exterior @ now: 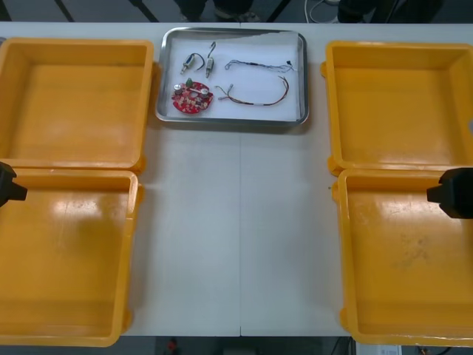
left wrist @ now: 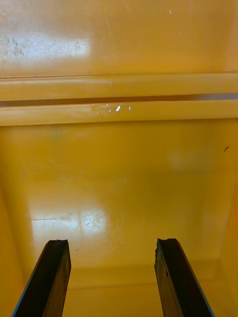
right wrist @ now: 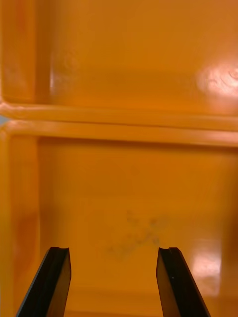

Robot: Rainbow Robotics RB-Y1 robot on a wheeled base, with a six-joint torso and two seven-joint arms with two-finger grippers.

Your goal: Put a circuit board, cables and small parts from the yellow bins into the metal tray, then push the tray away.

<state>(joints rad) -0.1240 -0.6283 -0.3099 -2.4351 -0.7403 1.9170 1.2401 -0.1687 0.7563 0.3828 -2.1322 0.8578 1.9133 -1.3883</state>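
Over the near yellow bin on the left (exterior: 66, 259), the left gripper (left wrist: 113, 247) hangs with its two black fingers (left wrist: 52, 277) wide apart. Nothing is between them. Just the bare floor of the bin shows under them. A little ahead of the fingers is the bin's far wall. Right past that wall sits the far yellow bin on the left (exterior: 74, 103).

The right gripper (right wrist: 114, 252) hangs the same way over the near yellow bin on the right (exterior: 414, 259). Its fingers are wide apart too, and it holds nothing. Some faint scuff marks (right wrist: 136, 233) are on the bin floor just ahead of the fingers. Past the wall ahead of it sits the far yellow bin on the right (exterior: 399, 103).

The metal tray (exterior: 232, 122) lies well ahead of both grippers, at the far end of the surface (exterior: 236, 237). It is off to the right of the left gripper and off to the left of the right gripper, between the two far bins. It is white inside. The round red circuit board (exterior: 192, 97) lies in the tray corner nearest the left gripper. Two small metal parts (exterior: 191, 63) lie just behind the board. On the side nearer the right gripper lie a curved cable (exterior: 255, 100) and, behind it, a thin cable (exterior: 259, 65). Neither gripper touches the tray.
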